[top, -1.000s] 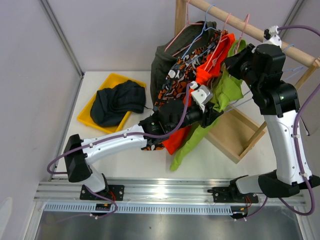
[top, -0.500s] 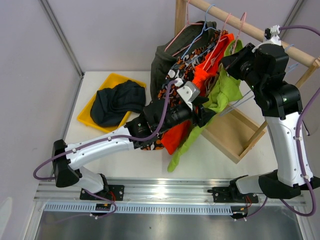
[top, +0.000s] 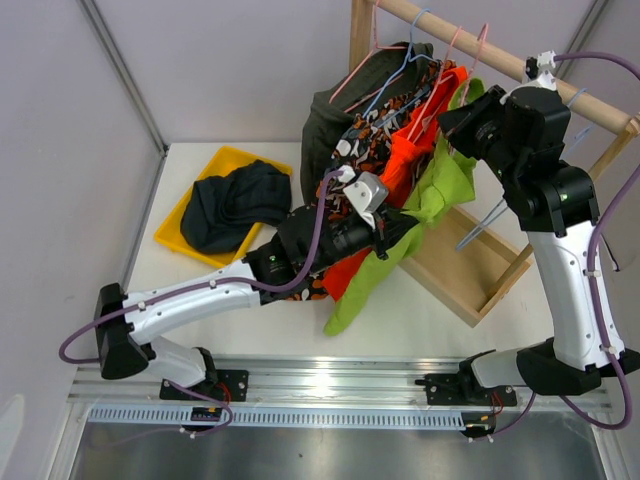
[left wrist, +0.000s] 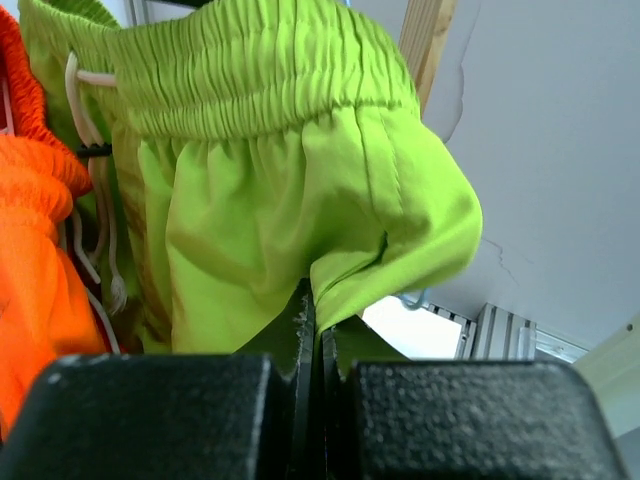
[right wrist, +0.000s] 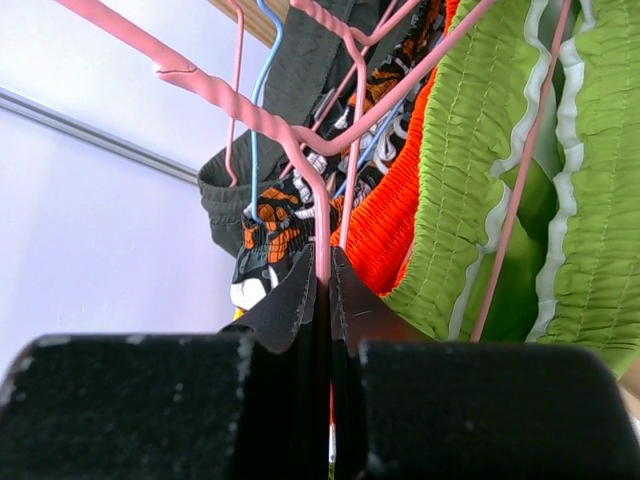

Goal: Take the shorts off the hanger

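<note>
Lime green shorts [top: 425, 200] hang from a pink hanger [right wrist: 300, 140] on the wooden rail [top: 480, 50]. My left gripper [top: 400, 232] is shut on the lime shorts' cloth [left wrist: 300, 200], its jaws pinching a fold. My right gripper [top: 455, 118] is shut on the pink hanger's wire near its neck. Bright orange shorts [top: 405, 150], camouflage shorts [top: 350, 165] and dark olive shorts [top: 330, 115] hang beside them on the rail. Dark navy shorts [top: 235, 205] lie in the yellow tray [top: 180, 225].
A wooden rack base [top: 465, 265] stands on the table at the right. A loose blue hanger [top: 485, 220] dangles below the right arm. The grey wall frame [top: 120, 70] rises at the left.
My left gripper has moved up and slightly left and closed on the lime shorts. The left arm's base link swung left. The right arm shifted slightly up.
</note>
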Controlling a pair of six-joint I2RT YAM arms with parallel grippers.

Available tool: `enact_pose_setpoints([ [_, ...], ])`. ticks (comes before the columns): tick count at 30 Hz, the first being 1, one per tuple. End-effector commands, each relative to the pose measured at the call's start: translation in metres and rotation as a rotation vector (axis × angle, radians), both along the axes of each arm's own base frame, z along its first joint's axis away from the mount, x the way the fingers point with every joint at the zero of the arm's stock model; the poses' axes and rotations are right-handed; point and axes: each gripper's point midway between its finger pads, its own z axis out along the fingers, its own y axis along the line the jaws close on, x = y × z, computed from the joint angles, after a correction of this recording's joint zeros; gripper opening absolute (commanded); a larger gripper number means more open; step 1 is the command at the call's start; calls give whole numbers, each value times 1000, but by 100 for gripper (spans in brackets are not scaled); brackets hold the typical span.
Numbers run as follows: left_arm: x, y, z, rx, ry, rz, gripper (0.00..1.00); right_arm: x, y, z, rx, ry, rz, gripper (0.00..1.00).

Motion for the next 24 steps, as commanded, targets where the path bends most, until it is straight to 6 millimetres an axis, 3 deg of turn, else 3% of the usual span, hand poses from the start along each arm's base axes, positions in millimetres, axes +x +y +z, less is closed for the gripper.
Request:
enact_pose_setpoints([
  [1, -4, 25, 21, -100, -9, 24, 0, -17, -10, 48, 58, -153, -22, 0],
  [3, -9, 30, 18, -123, 9, 14, 0, -16, -18, 53, 54, -169, -56, 0],
  [4, -12, 35, 1, -107, 27, 9, 0, -17, -22, 59, 56, -184, -69, 0],
  [6, -19, 40, -2, -138, 45, -1, 0, -15, -31, 65, 48, -200, -99, 0],
  [7, -21, 40, -29, -97, 71, -3, 0, -10, -33, 65, 44, -197, -110, 0],
  [8, -27, 40, -32, -100, 80, -14, 0, -13, -38, 76, 49, -221, -118, 0],
  [11, -40, 42, -71, -42, 113, -23, 0, -5, -48, 81, 44, -225, -145, 0],
  [17, -56, 42, -118, 3, 182, -20, 0, -6, -57, 98, 51, -264, -162, 0],
  [20, -47, 41, -125, 16, 208, 30, 0, -9, -53, 92, 59, -243, -141, 0],
  [22, -39, 34, -108, 6, 201, 62, 0, -14, -52, 85, 66, -226, -131, 0],
  [23, -29, 34, -115, 52, 197, 115, 0, -18, -50, 82, 83, -218, -115, 0],
  [24, -20, 29, -77, 2, 176, 146, 0, -30, -51, 86, 97, -230, -104, 0],
])
